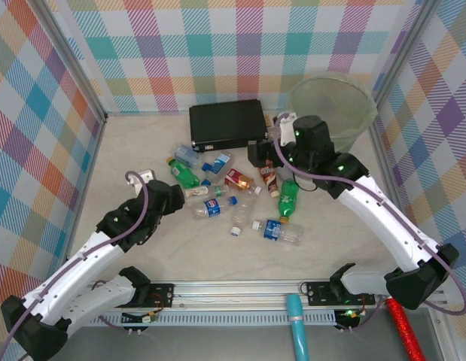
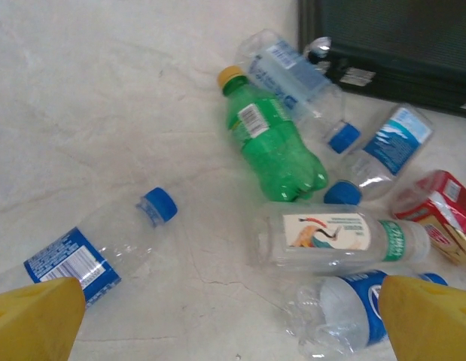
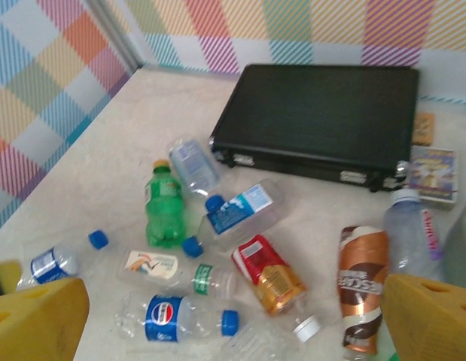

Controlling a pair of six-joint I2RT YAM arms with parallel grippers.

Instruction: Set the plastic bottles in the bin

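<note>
Plastic bottles (image 1: pixel 211 209) scattered, beside left end effector (image 1: pixel 171 199), below right end effector (image 1: pixel 257 154)

Both arms are showing white link shells with black joint housings: left arm (image 1: pixel 74 274), right arm (image 1: pixel 383 218). Lavender cables (image 1: pixel 145 201) are running along each. Green lights (image 1: pixel 341 164) are glowing on right arm joints. Wrist views are showing yellow fingers (image 2: pixel 37 320).

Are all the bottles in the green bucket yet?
Not yet. Done: I can't make out any bottles inside the bin. In hand: nothing. The left gripper and right gripper are both open and empty. Left: lots of plastic bottles lie scattered on the table near the black case.
</note>
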